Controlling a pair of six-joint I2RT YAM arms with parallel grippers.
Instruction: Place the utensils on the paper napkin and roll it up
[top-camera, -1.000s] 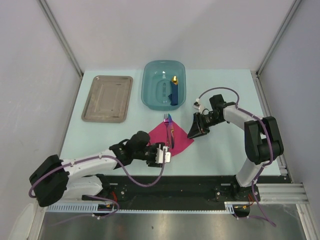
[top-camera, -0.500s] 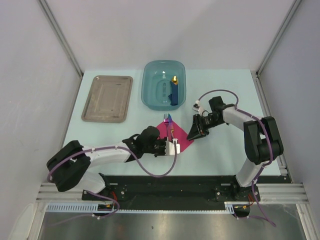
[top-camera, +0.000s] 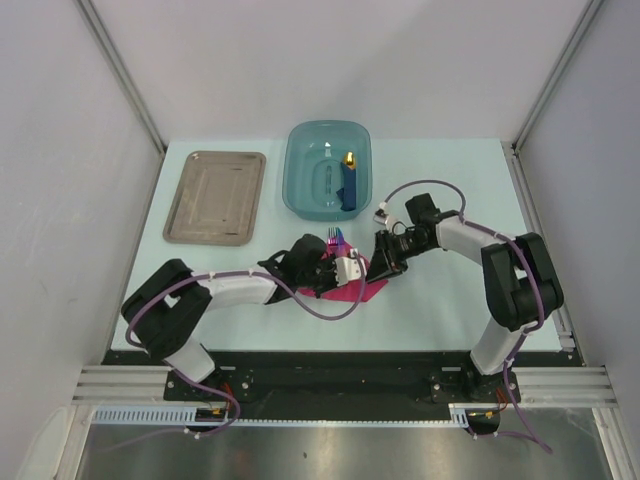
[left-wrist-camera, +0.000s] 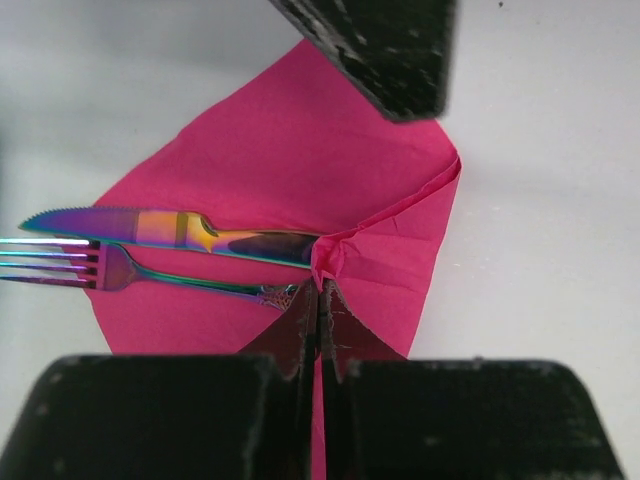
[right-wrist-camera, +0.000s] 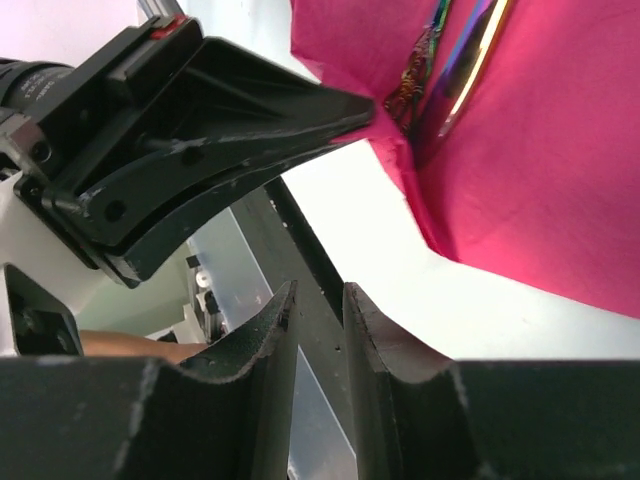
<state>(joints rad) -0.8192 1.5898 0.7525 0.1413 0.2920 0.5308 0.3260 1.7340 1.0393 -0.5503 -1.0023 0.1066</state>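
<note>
The pink paper napkin (left-wrist-camera: 300, 150) lies on the table with a knife (left-wrist-camera: 170, 228) and a fork (left-wrist-camera: 100, 265) side by side on it. These utensils have iridescent purplish handles. My left gripper (left-wrist-camera: 322, 285) is shut on the napkin's near corner, which is bunched up and folded over the handle ends. From above, the left gripper (top-camera: 350, 268) covers most of the napkin (top-camera: 362, 290), and only the utensil tips (top-camera: 336, 238) stick out. My right gripper (right-wrist-camera: 320, 295) hovers just right of the napkin (right-wrist-camera: 530, 180), its jaws slightly apart with nothing between them.
A grey-brown metal tray (top-camera: 214, 196) sits at the back left. A teal plastic basin (top-camera: 305, 165) stands behind the napkin, holding a chunky blue object with a yellow tip (top-camera: 348, 180). The right gripper (top-camera: 385, 262) is close beside the left one.
My left gripper moved forward over the napkin, shut on its near corner and drew it up over the utensil handles. The right gripper shifted left, closer to the napkin.
</note>
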